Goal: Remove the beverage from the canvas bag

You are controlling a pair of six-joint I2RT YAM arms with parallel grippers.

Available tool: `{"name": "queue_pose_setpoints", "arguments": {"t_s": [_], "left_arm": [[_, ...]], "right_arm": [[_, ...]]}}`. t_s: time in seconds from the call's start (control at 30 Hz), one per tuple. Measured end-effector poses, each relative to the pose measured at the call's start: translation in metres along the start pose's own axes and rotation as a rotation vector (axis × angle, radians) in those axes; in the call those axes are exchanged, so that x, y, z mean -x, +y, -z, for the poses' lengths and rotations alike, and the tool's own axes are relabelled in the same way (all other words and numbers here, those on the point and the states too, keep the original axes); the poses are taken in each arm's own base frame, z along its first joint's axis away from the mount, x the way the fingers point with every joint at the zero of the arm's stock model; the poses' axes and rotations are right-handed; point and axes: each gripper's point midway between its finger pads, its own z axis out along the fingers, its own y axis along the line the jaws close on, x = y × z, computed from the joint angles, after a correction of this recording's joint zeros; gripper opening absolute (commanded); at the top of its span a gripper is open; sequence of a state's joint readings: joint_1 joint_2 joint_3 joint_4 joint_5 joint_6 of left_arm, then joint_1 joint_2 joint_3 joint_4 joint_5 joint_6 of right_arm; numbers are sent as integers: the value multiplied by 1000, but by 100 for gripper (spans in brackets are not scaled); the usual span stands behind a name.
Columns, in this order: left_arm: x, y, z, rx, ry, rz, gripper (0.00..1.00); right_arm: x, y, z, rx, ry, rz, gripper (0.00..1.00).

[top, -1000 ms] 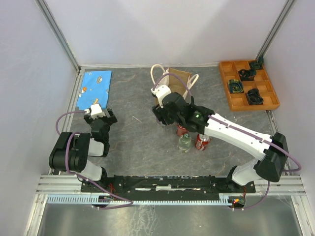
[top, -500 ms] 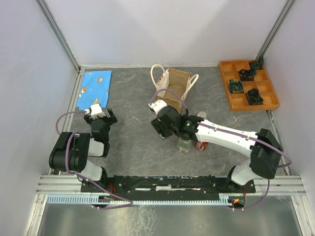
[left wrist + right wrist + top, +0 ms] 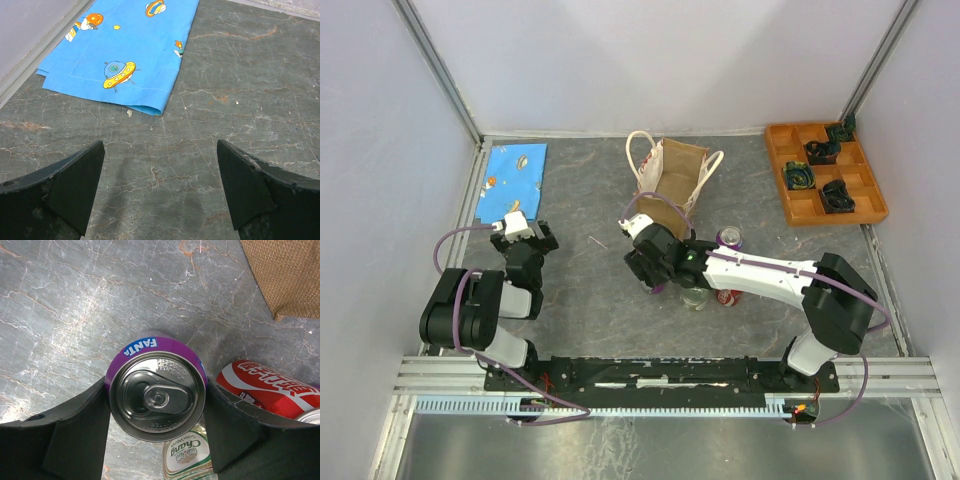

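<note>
My right end effector (image 3: 157,426) is partway open, its fingers pressed on both sides of an upright purple Fanta can (image 3: 156,395). The can is outside the canvas bag (image 3: 676,176), beside a Coca-Cola can (image 3: 270,390). My left end effector (image 3: 160,192) gapes empty over the tabletop (image 3: 240,100), near a blue cloth (image 3: 125,45).

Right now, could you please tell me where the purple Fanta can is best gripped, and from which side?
Grip the purple Fanta can across its round side wall, probably just under the rim, coming from above: it is upright, lid toward the wrist camera. The right gripper pinches it that way now, one finger set between it and the red cola can.
</note>
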State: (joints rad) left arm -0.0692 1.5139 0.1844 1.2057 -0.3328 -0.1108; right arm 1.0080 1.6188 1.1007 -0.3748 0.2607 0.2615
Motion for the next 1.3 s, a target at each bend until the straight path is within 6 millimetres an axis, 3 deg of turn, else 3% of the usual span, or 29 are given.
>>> {"name": "queue_pose_setpoints", "arguments": {"t_s": [0.07, 0.17, 0.23, 0.33, 0.57, 0.67, 0.8, 0.93, 1.03, 1.1, 1.2, 1.3], "left_arm": [[0, 0, 0, 0, 0, 0, 99], [0, 0, 0, 1, 0, 0, 99], [0, 0, 0, 2, 0, 0, 99], [0, 0, 0, 2, 0, 0, 99], [0, 0, 0, 2, 0, 0, 99], [0, 0, 0, 2, 0, 0, 99], [0, 0, 0, 2, 0, 0, 99], [0, 0, 0, 2, 0, 0, 99], [0, 0, 0, 2, 0, 0, 99], [0, 0, 0, 2, 0, 0, 99], [0, 0, 0, 2, 0, 0, 99], [0, 0, 0, 2, 0, 0, 99]], "right_arm": [[-1, 1, 0, 6, 1, -4, 12], [-1, 2, 0, 11, 3, -7, 59], [-1, 3, 0, 14, 3, -8, 81], [-1, 3, 0, 16, 3, -13, 95], [2, 2, 1, 8, -1, -6, 99], [12, -2, 4, -9, -22, 13, 99], [40, -8, 16, -38, -81, 48, 99], [81, -25, 42, -87, -193, 62, 99], [107, -57, 60, -140, -268, 12, 99], [117, -98, 69, -205, -302, -59, 99], [118, -168, 81, -330, -331, -173, 99], [104, -232, 95, -451, -341, -274, 99]]}}
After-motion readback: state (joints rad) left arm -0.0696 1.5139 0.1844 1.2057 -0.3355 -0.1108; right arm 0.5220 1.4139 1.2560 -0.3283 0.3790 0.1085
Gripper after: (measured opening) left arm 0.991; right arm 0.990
